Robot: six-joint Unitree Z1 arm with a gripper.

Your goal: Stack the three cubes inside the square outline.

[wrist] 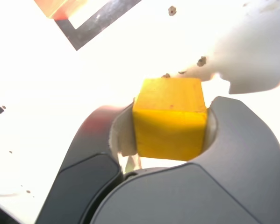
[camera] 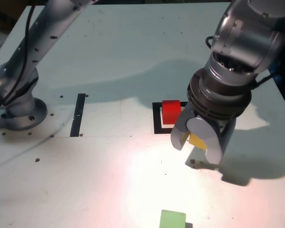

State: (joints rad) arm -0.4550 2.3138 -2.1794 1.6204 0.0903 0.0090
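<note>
Claw (camera: 195, 140) clamped on yellow cube (camera: 196, 139), just beside the square outline (camera: 156, 118) on the exterior view's right. Red cube (camera: 171, 111) sits inside outline. Green cube (camera: 172, 219) near the bottom edge, partly cut off. Black strip (camera: 79, 114) lies on tabletop (camera: 109, 180), well apart. Claw hides most of yellow cube.

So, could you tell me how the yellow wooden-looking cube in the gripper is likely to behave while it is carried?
The yellow wooden-looking cube looks rigid: its edges stay straight between the gripper's jaws. Its flat faces probably give a steady, non-rolling hold. The faint grain suggests painted wood, so likely light and not very slippery.
</note>
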